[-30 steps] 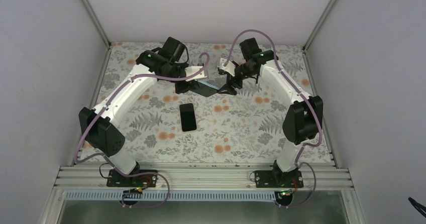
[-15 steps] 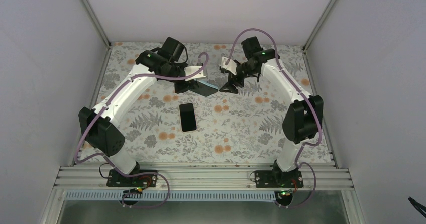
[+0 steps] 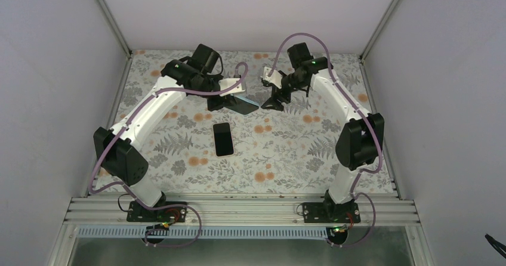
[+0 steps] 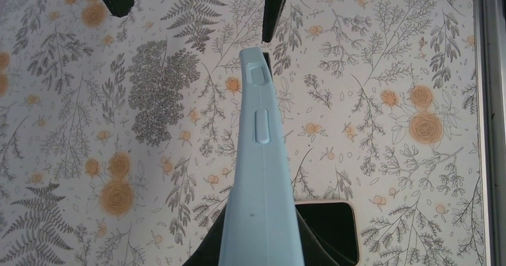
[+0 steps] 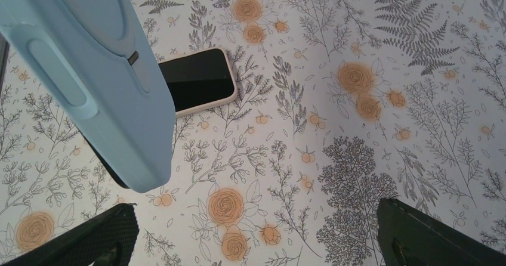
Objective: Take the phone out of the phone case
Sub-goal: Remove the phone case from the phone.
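The light blue phone case [image 3: 246, 104] is held above the table by my left gripper [image 3: 225, 101], which is shut on it. In the left wrist view the case [image 4: 261, 158] stands edge-on between the dark fingers [image 4: 206, 251]. The black phone [image 3: 224, 139] lies flat on the floral table, apart from the case; it also shows in the left wrist view [image 4: 331, 230] and the right wrist view [image 5: 197, 80]. My right gripper [image 3: 271, 101] is open and empty, just right of the case's free end [image 5: 89, 75], with its fingers [image 5: 432, 236] spread wide.
The floral tablecloth [image 3: 286, 147] covers the table. Grey walls and metal frame posts [image 3: 110, 15] close in the sides and back. A metal rail [image 3: 238, 209] runs along the near edge by the arm bases.
My right gripper has drawn back a little, away from the case's end. The left gripper, the case and the phone have stayed put.
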Robot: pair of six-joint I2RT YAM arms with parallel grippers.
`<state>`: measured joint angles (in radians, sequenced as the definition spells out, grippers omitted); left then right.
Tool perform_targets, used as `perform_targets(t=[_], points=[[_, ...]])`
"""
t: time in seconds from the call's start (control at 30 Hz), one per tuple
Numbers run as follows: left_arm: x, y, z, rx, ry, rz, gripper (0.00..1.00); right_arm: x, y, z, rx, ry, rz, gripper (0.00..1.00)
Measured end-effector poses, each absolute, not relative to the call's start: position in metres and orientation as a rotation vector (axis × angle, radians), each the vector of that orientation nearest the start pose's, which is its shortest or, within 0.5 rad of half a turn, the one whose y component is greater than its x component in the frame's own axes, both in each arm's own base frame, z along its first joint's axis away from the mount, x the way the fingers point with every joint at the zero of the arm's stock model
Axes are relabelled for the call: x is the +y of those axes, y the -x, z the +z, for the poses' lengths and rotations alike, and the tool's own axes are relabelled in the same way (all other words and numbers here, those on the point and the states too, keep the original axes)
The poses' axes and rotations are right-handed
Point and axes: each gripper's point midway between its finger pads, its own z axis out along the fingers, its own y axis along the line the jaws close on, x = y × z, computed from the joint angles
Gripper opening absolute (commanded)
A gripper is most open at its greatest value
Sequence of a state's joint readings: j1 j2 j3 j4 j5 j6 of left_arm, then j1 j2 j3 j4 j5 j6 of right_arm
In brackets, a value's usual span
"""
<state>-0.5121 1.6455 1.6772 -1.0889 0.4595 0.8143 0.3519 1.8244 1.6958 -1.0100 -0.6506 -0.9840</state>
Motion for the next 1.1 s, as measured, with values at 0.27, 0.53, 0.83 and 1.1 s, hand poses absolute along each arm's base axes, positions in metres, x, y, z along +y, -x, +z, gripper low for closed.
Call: perform_targets(t=[0.27, 0.53, 0.83, 1.1], points=[[-0.260, -0.307, 0.246, 1.901, -1.670, -0.487, 0.02, 0.245, -0.365, 0.201, 1.833, 1.673, 0.629, 0.97], [-0.260, -0.307, 0.246, 1.904, -1.668, -0.488, 0.02, 0.247, -0.370, 0.195, 1.839, 1.673, 0.636, 0.97], [-0.260, -0.308, 0.244, 1.911, -1.667, -0.489, 0.02, 0.250, -0.370, 0.196, 1.826, 1.673, 0.658, 0.96], [-0.259, -0.309, 0.244, 1.915, -1.662, -0.488, 0.02, 0.249, -0.365, 0.195, 1.818, 1.697, 0.674, 0.96]])
